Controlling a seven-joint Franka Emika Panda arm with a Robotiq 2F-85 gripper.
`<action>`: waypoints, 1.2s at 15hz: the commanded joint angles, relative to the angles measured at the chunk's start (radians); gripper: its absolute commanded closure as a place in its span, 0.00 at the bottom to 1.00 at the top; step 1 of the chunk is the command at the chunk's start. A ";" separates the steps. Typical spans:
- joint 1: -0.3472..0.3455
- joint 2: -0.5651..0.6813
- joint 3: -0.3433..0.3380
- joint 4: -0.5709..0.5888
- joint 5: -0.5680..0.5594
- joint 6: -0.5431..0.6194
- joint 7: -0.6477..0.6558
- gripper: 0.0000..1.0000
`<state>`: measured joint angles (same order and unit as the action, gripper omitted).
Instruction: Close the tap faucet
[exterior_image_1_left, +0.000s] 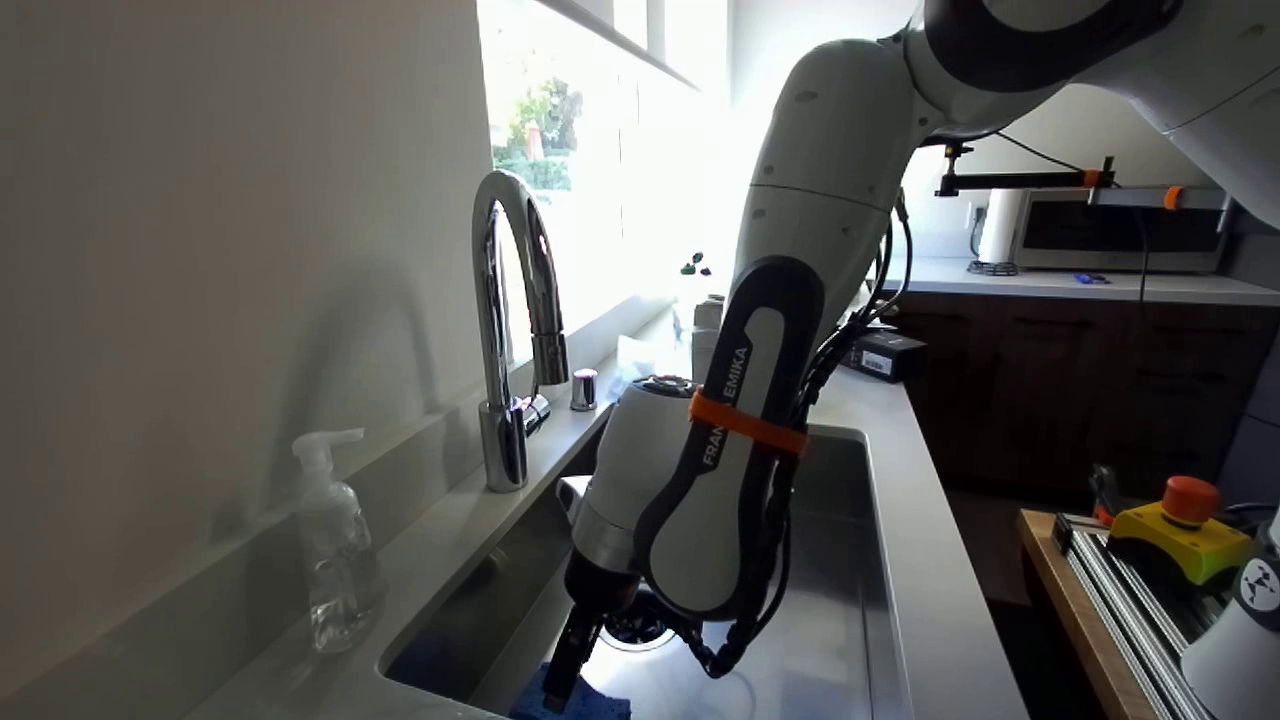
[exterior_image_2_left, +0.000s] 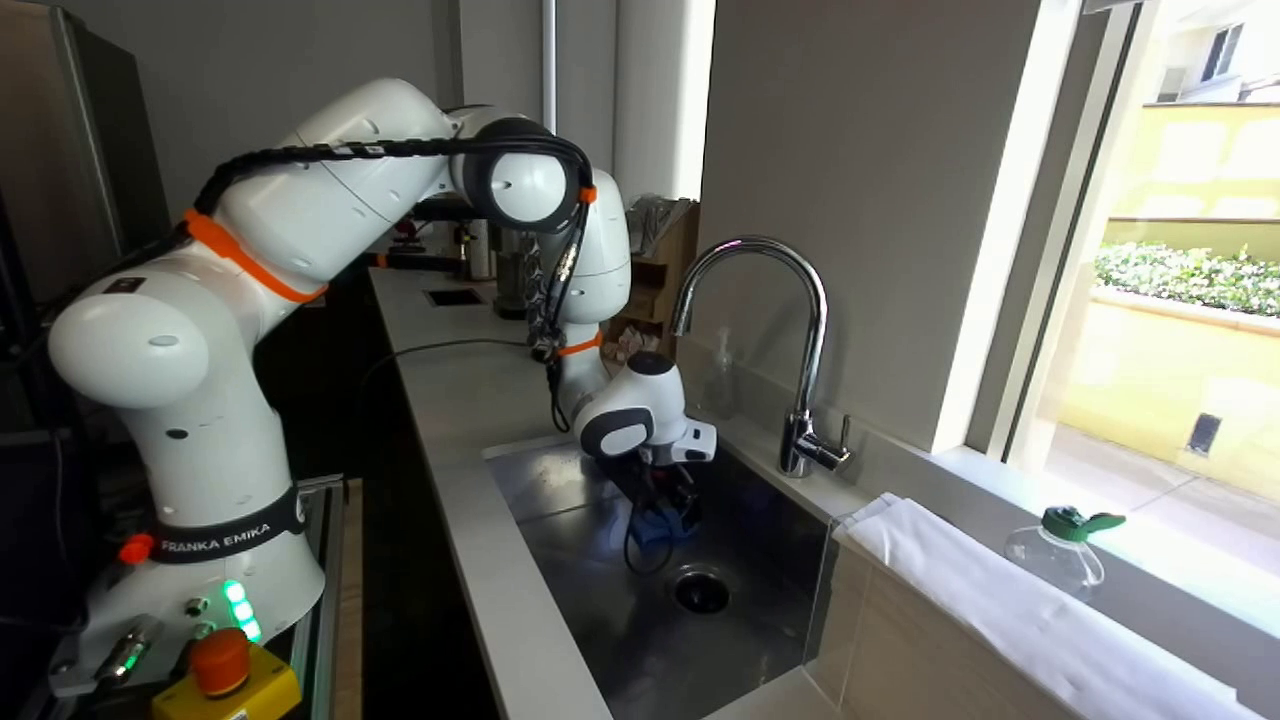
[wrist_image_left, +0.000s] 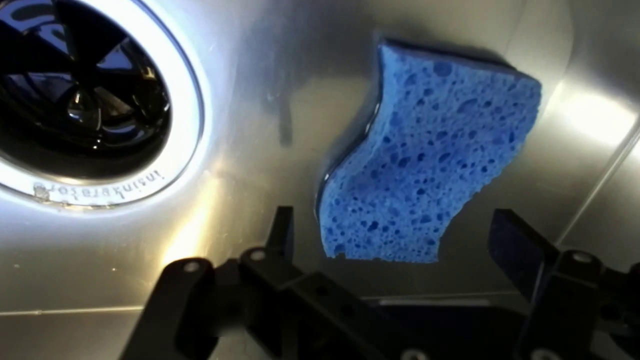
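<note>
Gripper (wrist_image_left: 393, 220) spread wide, close to a blue sponge (wrist_image_left: 425, 160)

Its two fingers (wrist_image_left: 282, 230) stand well apart; in the wrist view the sponge's lower end is between them, with a gap on each side.

Left to right in an exterior view, first comes a plain wall (exterior_image_1_left: 200, 200). Then the tap faucet (exterior_image_1_left: 492, 330), of shiny metal, stands upright on the pale counter (exterior_image_1_left: 945, 600), between the wall and the sink (exterior_image_1_left: 820, 620). Next is a bright window (exterior_image_1_left: 560, 200). Farther right, a wide appliance (exterior_image_1_left: 1100, 240) stands on the back counter (exterior_image_1_left: 1200, 288), and a yellow box (exterior_image_1_left: 1190, 545) with a red button (exterior_image_1_left: 1190, 500) is lower.

Of containers, a clear pump bottle (exterior_image_1_left: 335, 550) stands upright at the left; how full, one cannot tell. To its right, the metal sink has the sponge on its floor, then the round drain (wrist_image_left: 85, 105).
</note>
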<state>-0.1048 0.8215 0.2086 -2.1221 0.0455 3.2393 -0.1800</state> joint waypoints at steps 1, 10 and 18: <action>0.050 0.043 -0.040 0.050 -0.035 0.002 0.046 0.00; 0.091 0.087 -0.064 0.103 -0.049 -0.028 0.045 0.12; 0.106 0.092 -0.088 0.122 -0.045 -0.028 0.056 0.73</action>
<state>-0.0209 0.8978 0.1439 -2.0293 0.0267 3.2358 -0.1687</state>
